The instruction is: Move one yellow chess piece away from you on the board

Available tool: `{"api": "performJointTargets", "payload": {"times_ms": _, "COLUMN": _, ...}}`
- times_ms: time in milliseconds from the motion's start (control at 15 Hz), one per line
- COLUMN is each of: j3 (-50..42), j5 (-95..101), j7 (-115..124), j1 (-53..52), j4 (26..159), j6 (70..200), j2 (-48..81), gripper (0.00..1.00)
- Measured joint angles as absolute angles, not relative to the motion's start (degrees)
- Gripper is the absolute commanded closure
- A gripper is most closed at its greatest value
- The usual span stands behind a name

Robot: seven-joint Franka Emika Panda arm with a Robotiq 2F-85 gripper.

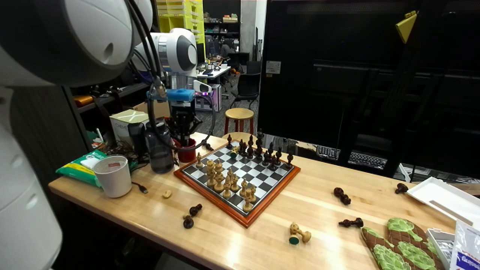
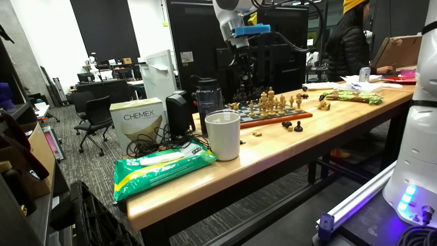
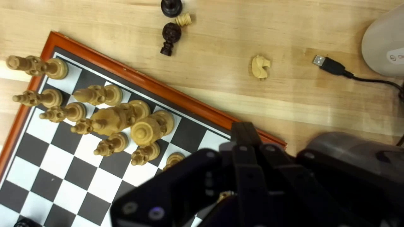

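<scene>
The chessboard's reddish-brown rim [image 1: 210, 195] shows in both exterior views [image 2: 276, 121] and in the wrist view [image 3: 192, 100]. Several yellow pieces [image 1: 218, 180] stand clustered along one side of the board; they also show in the wrist view [image 3: 151, 129]. One yellow piece [image 1: 199, 160] stands apart near a corner. Another yellow piece [image 1: 234, 152] lies tipped, green base showing, beside the dark pieces. My gripper [image 3: 244, 132] is shut with nothing seen between its fingertips. It hangs above the board's corner region, over the rim in the wrist view, and hides part of the board.
A dark bottle [image 1: 159, 146] and a red cup [image 1: 187, 152] stand close by the board's corner. A white cup [image 1: 112, 176] and a green packet [image 1: 80, 168] are at the table's end. Loose dark pieces [image 1: 342, 195], two yellow pieces [image 1: 298, 233] and oven mitts [image 1: 405, 243] lie around.
</scene>
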State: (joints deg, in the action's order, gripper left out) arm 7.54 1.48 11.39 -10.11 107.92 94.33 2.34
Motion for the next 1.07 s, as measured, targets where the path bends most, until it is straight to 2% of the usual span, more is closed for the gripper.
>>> {"api": "performJointTargets", "payload": {"times_ms": 133, "j3": 7.53, "j5": 1.04, "j7": 11.43, "j1": -10.00, "j4": 109.28, "j6": 94.37, "j2": 0.94, "gripper": 1.00}}
{"api": "performJointTargets", "payload": {"times_ms": 200, "j3": 7.53, "j5": 0.85, "j7": 11.42, "j1": -9.91, "j4": 109.98, "j6": 94.50, "j2": 0.24, "gripper": 0.95}}
{"api": "performJointTargets", "payload": {"times_ms": 267, "j3": 7.52, "j5": 0.58, "j7": 11.42, "j1": -9.83, "j4": 110.71, "j6": 94.67, "j2": -0.53, "gripper": 0.73}}
{"api": "performJointTargets", "payload": {"times_ms": 400, "j3": 7.50, "j5": -0.30, "j7": 11.23, "j1": -9.58, "j4": 112.09, "j6": 95.39, "j2": -2.20, "gripper": 0.64}}
{"api": "performJointTargets", "payload": {"times_ms": 1000, "j3": 6.29, "j5": -4.30, "j7": 5.25, "j1": -7.67, "j4": 119.36, "j6": 102.56, "j2": -11.16, "gripper": 0.02}}
{"api": "performJointTargets", "payload": {"times_ms": 1067, "j3": 6.08, "j5": -4.30, "j7": 4.25, "j1": -7.52, "j4": 120.09, "j6": 103.41, "j2": -11.81, "gripper": 0.00}}
